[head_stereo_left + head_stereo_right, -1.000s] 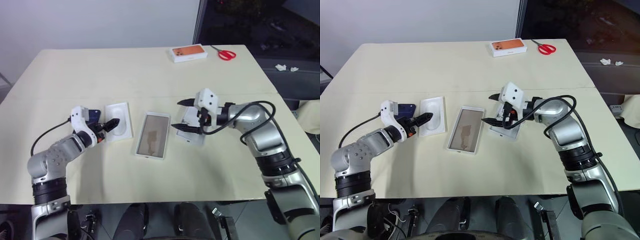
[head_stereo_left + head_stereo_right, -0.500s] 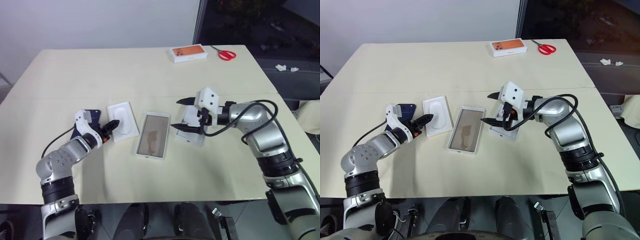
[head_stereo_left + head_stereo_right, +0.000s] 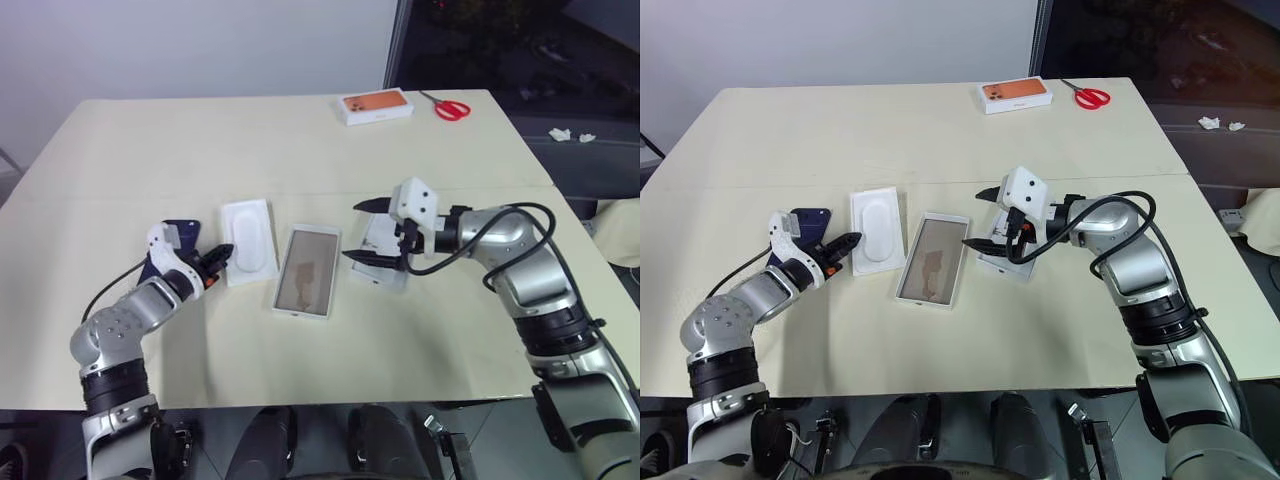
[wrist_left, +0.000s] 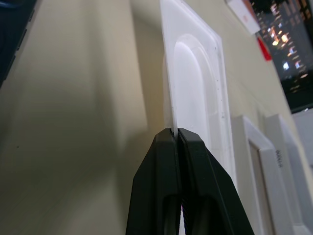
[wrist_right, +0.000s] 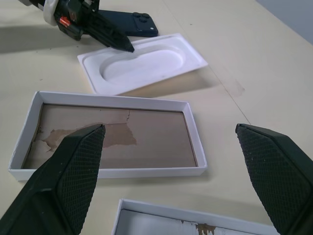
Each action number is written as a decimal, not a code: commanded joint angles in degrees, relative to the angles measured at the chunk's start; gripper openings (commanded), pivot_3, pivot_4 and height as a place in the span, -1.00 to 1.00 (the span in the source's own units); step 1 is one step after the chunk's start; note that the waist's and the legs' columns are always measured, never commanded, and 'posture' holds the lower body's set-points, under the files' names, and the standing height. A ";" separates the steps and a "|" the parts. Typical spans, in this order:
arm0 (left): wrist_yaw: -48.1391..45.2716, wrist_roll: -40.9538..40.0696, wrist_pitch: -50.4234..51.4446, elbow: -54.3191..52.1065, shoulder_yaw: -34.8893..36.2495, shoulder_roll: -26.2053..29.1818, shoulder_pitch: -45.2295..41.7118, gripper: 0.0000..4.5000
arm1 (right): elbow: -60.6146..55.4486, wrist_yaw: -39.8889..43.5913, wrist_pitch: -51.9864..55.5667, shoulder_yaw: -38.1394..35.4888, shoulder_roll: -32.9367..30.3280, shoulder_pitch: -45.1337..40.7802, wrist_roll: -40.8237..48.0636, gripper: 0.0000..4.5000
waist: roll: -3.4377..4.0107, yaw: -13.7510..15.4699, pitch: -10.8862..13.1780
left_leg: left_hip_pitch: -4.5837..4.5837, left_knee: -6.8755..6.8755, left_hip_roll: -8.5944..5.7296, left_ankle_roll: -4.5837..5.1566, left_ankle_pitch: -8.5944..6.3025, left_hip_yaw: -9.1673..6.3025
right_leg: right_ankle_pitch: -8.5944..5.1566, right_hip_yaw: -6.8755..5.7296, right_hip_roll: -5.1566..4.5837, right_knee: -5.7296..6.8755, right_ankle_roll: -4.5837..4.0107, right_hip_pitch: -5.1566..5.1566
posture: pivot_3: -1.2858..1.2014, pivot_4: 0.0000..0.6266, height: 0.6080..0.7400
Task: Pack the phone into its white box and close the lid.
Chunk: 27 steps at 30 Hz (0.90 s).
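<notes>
The phone [image 3: 812, 221] lay just behind the left gripper [image 3: 852, 240], whose jaws pinched the insert tray's [image 3: 879, 229] edge; the right gripper [image 3: 980, 218] gaped wide over the lid [image 3: 1014, 255], well apart.

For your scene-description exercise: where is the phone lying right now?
In the head views the phone lies flat on the table's left side, behind the left gripper and just left of the white insert tray.

On the table [image 3: 300, 140], the phone [image 3: 812, 219] lies farthest left, the insert tray [image 3: 248, 241] just right of it, then the white box [image 3: 306, 272], then the lid [image 3: 383, 250]. Another box [image 3: 378, 106] and scissors [image 3: 446, 106] lie at the far edge.
</notes>
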 commanded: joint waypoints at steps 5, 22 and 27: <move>3.32 -10.22 4.59 0.52 6.83 0.29 -0.44 -0.98 | -4.92 1.89 3.02 -2.77 -0.43 1.29 5.08 1.00 | -0.02 0.03 0.01 | 0.00 0.00 0.00 0.00 0.00 0.00 | 0.00 0.00 0.00 0.00 0.00 0.00 | 0.03 -0.52 1.00; 2.08 -17.40 11.76 -3.79 3.39 12.60 -0.96 -0.98 | -8.98 3.21 2.03 9.36 4.06 6.07 1.96 1.00 | -0.11 0.03 0.01 | -0.04 -0.02 0.00 -0.03 0.01 -0.04 | 0.00 0.00 0.00 -0.01 0.00 -0.05 | 0.03 -0.52 1.00; 0.41 -17.45 11.48 -5.53 2.00 13.34 -0.18 -0.98 | -4.03 4.60 -3.34 13.24 5.68 6.64 -1.67 1.00 | -0.13 -0.02 -0.01 | -0.04 -0.02 0.00 -0.09 0.05 -0.04 | 0.00 -0.01 -0.01 -0.01 0.00 -0.05 | 0.03 -0.52 1.00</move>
